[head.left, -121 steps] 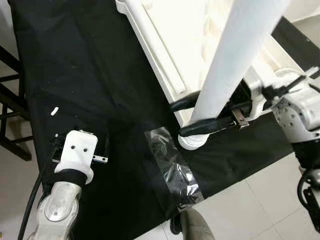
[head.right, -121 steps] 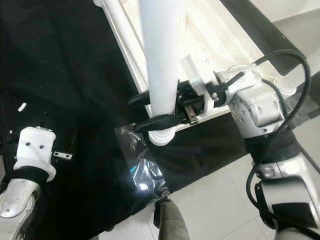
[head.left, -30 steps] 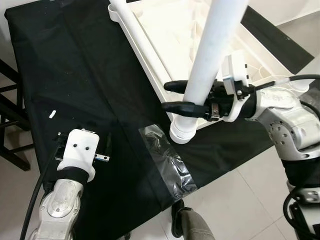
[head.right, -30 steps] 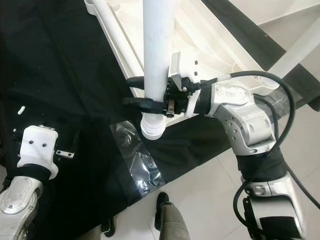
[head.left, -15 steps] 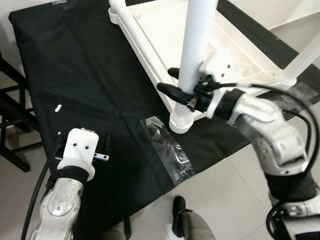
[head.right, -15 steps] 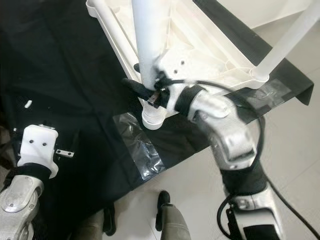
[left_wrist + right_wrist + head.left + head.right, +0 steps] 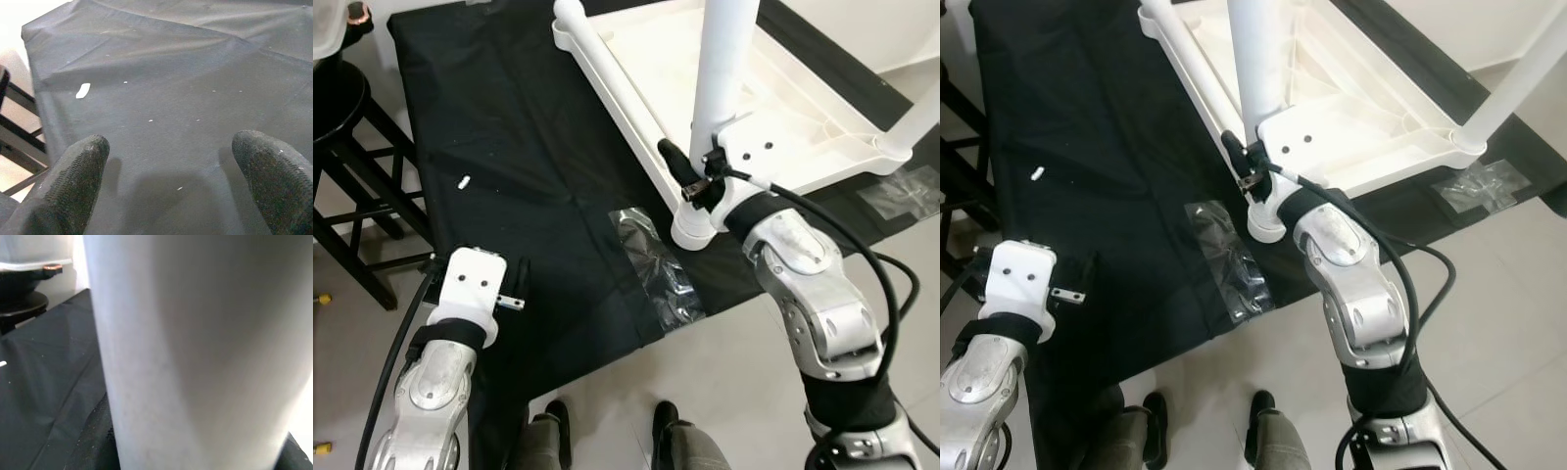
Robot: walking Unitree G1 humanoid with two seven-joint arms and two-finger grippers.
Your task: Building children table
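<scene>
A white tabletop (image 7: pixel 803 108) lies upside down on a black cloth (image 7: pixel 529 147). At its near corner stands a white table leg (image 7: pixel 724 69), its lower end (image 7: pixel 693 230) at the corner's edge. My right gripper (image 7: pixel 690 181) is shut on this leg low down, reaching in from the near side. In the right wrist view the leg (image 7: pixel 186 342) sits close against the camera. A second leg (image 7: pixel 911 127) rises at the far right corner. My left gripper (image 7: pixel 171 161) rests open on bare cloth at the near left, its fingers (image 7: pixel 80 166) holding nothing.
A clear plastic bag (image 7: pixel 656 264) lies on the cloth beside the leg, another bag (image 7: pixel 911 191) at the right. A small white piece (image 7: pixel 464 181) lies on the cloth. A black stool (image 7: pixel 352 127) stands left. A person's shoes (image 7: pixel 666 421) are on the floor at the near edge.
The camera has pulled back and up. My right arm has swung from the leg's right side round to its near side, still gripping it. The left arm has shifted a little.
</scene>
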